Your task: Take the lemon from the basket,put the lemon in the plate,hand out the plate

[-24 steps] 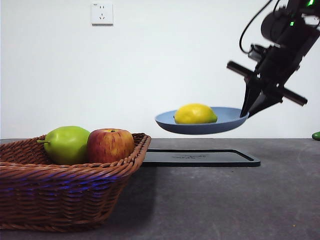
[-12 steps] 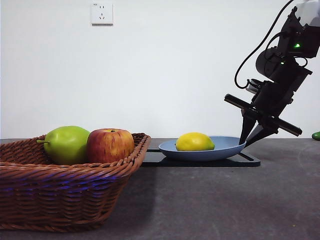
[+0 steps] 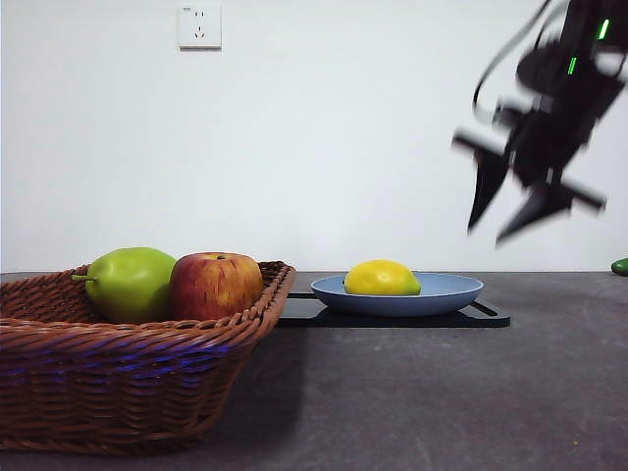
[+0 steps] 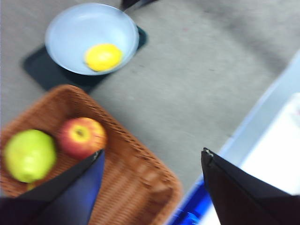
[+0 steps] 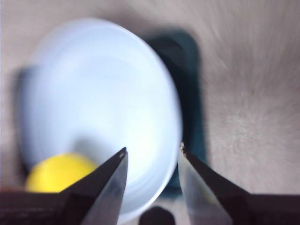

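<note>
The yellow lemon point(image 3: 382, 278) lies in the light-blue plate point(image 3: 451, 292), which rests on a flat black tray point(image 3: 491, 317). Up and to the right of the plate, my right gripper point(image 3: 489, 234) hangs in the air, blurred, open and holding nothing. Its wrist view looks down on the plate point(image 5: 103, 93) and the lemon point(image 5: 56, 173) between the open right gripper point(image 5: 153, 149). The wicker basket point(image 3: 118, 373) stands at the near left. My left gripper point(image 4: 153, 152) is open high above the basket point(image 4: 136, 187); the plate point(image 4: 75, 33) and the lemon point(image 4: 103, 56) lie beyond it.
A green pear point(image 3: 128, 283) and a red-yellow apple point(image 3: 216, 285) sit in the basket. A small green thing point(image 3: 620, 266) shows at the right edge of the table. A white wall with a socket stands behind.
The right gripper lowered the plate with the lemon onto the black tray, let go of the rim and rose up and away. Basket, pear and apple stayed put.
</note>
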